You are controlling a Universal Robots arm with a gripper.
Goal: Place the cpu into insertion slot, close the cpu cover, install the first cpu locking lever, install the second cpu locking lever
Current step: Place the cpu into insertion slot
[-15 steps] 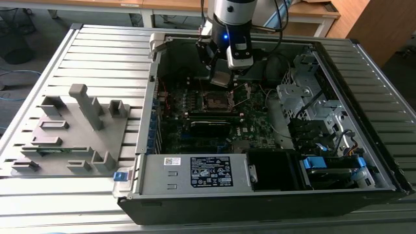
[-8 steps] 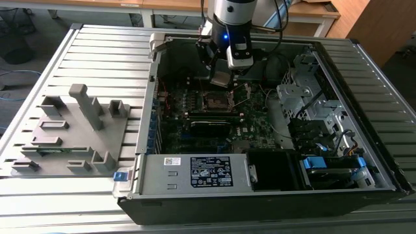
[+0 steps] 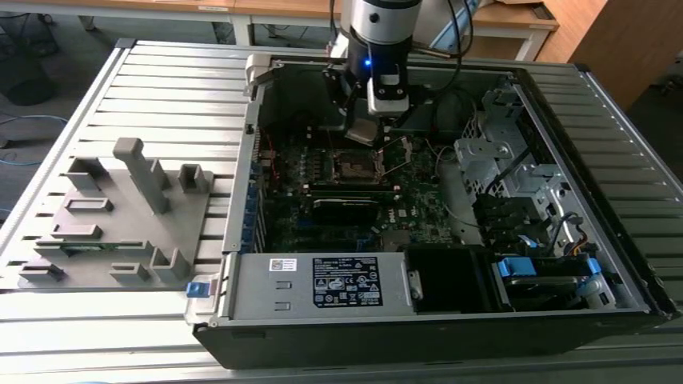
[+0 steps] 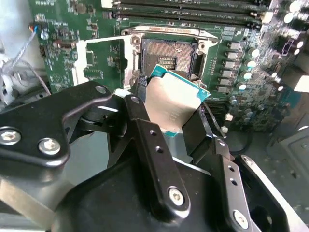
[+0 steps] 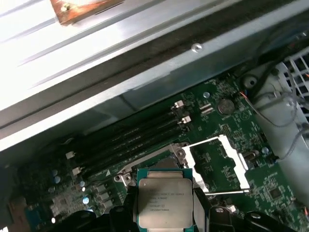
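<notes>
Green board [image 5: 270, 193], black case [image 3: 427, 344], pale grey ribbed table [image 3: 160, 88].
The cpu [image 5: 161, 200] has a silver-grey face and a teal edge. The gripper [image 4: 171, 104] is black. The slot [image 4: 166, 55] is dark with a silvery rim. The cover [image 5: 235, 162] is silvery. The memory slots [image 5: 130, 140] are black.

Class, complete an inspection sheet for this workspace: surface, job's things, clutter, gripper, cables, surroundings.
Surface: slatted grey metal table carrying an open black computer case.
Job's things: flat square grey cpu held near, not in, the silver-rimmed square insertion slot; silvery metal-frame cpu cover lying open.
Clutter: grey plastic fixture block beside the case.
Gripper: black gripper shut on the cpu.
Cables: grey wire bundle inside the case.
Surroundings: wooden desk beyond the table.
</notes>
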